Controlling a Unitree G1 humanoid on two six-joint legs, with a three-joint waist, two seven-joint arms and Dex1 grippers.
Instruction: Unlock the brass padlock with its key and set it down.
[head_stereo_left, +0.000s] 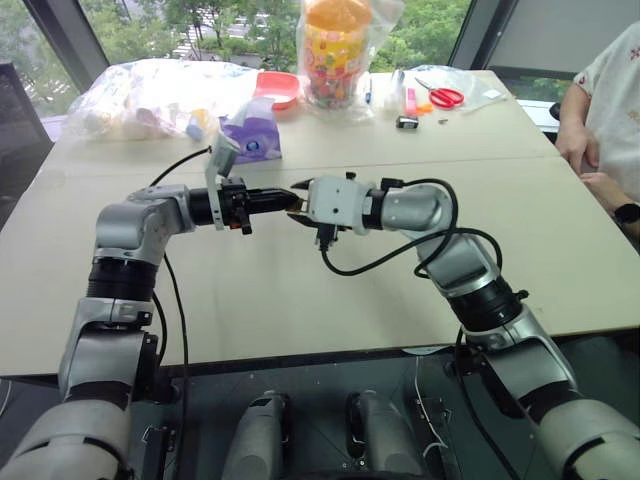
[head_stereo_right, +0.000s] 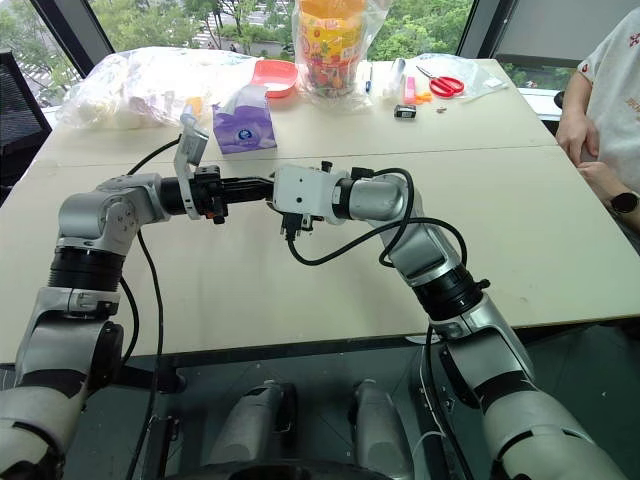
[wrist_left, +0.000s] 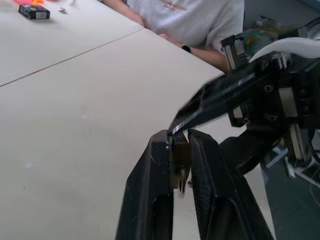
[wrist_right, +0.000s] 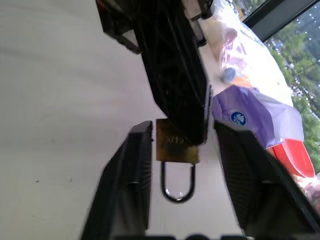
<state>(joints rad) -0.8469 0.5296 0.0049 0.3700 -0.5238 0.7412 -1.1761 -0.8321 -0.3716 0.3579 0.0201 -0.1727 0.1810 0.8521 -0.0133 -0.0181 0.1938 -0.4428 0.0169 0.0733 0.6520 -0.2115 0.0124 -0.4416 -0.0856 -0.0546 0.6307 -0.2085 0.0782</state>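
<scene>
Above the table (head_stereo_left: 300, 300), mid-air: left gripper (wrist_left: 181, 142) clamps brass padlock (wrist_right: 175, 142); right gripper (wrist_right: 182, 135) stands parted around it. Shackle looks seated, key unseen; unlocking and set-down seemingly remain.

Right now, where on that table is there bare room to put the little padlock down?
The near half of the table, below both claws and the brass padlock, is bare. So is the stretch toward the person's hand. The far edge is crowded: plastic bags, purple tissue pack, snack bag, scissors.
</scene>
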